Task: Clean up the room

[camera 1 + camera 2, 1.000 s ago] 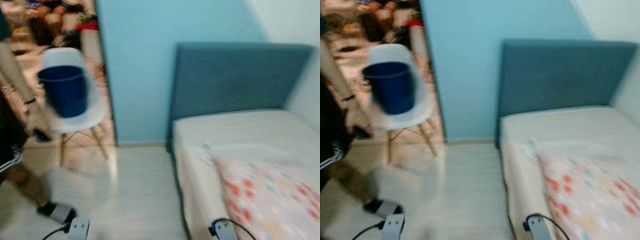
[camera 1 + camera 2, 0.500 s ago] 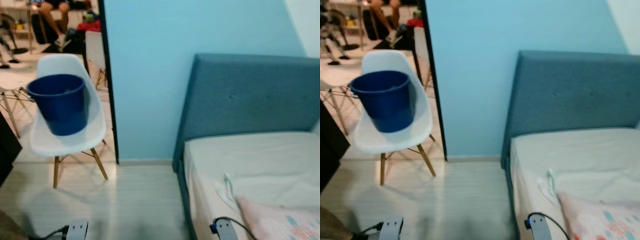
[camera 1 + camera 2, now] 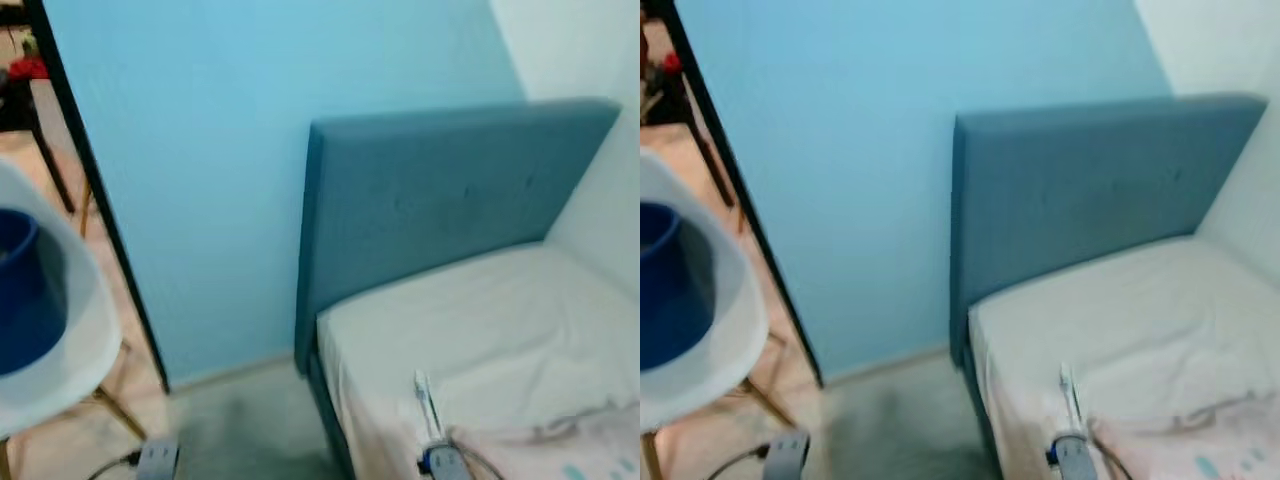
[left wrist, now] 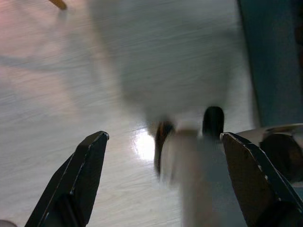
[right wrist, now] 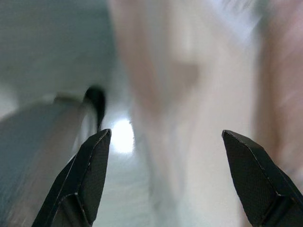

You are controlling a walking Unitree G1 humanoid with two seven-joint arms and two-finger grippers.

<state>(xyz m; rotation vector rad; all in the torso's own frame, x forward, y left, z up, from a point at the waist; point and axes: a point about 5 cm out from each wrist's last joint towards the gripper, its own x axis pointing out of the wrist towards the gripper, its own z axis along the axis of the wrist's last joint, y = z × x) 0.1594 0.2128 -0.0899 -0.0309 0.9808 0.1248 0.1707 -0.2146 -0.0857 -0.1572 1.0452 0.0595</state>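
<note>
Hanging low over the pale floor (image 4: 57,94), the left hand (image 4: 163,179) is seen released, fingers spread wide, nothing grasped. The right hand (image 5: 165,179) is likewise released beside the bed (image 3: 480,320). Just ahead of it a toothbrush (image 3: 425,405) lies on the sheet; a blue bucket (image 3: 25,300) sits on a white chair (image 3: 70,360) beyond the left hand.

A light blue wall (image 3: 230,150) stands behind a bed (image 3: 480,330) with a teal padded headboard (image 3: 440,200) and pale sheet, a white wall (image 3: 580,50) meets it at the corner, and a white chair (image 3: 60,340) on wooden legs sits on the pale floor (image 3: 250,440) by a dark door frame (image 3: 100,210).
</note>
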